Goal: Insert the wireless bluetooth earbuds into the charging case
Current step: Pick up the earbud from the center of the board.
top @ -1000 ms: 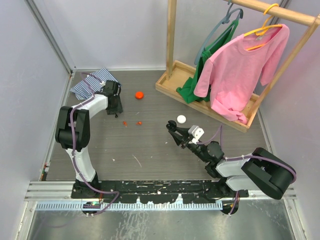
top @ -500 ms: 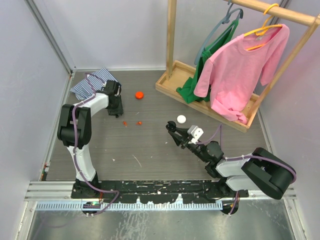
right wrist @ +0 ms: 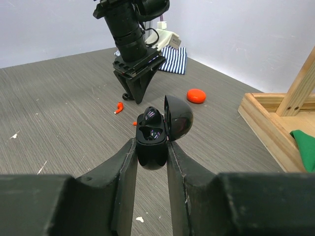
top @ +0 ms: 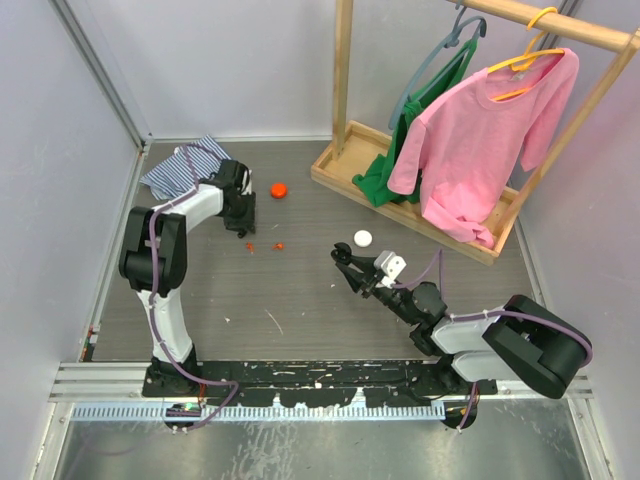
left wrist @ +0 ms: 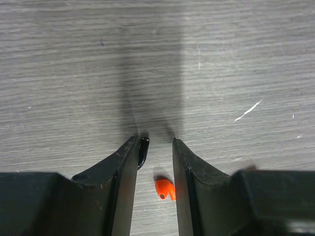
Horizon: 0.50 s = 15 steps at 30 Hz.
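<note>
Clamping the open charging case (right wrist: 150, 153), the right gripper (right wrist: 150, 143) sits mid-frame. The left gripper (left wrist: 155, 141), jaws apart, is at a black earbud (left wrist: 165, 189).

Your tabletop (top: 300, 300) is grey-brown with a fine wood grain and a few white flecks. Both the left hand (left wrist: 155, 142) and the right hand (right wrist: 151, 143) are matt black. The charging case (right wrist: 174, 120) is glossy black, inside and out. One earbud (left wrist: 165, 189) seen from your left wrist is bright red-orange with a small dark dot. There is a red-orange puck (top: 279, 189) and a white puck (top: 363, 238). The cloth (top: 180, 165) has navy and white stripes. On the pale wooden rack (top: 343, 70) you have a pink shirt (top: 480, 140) on a yellow hanger (top: 540, 17) and a green garment (top: 425, 95) on a grey-blue hanger (top: 432, 60).
</note>
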Each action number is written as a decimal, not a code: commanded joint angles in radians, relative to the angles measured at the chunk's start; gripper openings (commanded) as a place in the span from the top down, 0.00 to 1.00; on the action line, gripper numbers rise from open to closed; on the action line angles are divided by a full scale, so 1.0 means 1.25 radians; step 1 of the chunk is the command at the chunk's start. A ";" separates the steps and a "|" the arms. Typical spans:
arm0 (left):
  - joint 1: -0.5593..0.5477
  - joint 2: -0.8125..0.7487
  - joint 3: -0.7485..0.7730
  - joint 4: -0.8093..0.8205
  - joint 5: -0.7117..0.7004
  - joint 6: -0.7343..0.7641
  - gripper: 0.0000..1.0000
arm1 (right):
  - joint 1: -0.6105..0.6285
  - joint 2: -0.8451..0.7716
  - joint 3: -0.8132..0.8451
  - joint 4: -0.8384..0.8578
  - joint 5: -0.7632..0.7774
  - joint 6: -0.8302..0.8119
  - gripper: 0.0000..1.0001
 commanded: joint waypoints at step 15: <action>-0.009 0.002 0.033 -0.064 0.024 0.031 0.67 | -0.001 0.010 0.030 0.037 -0.017 -0.003 0.87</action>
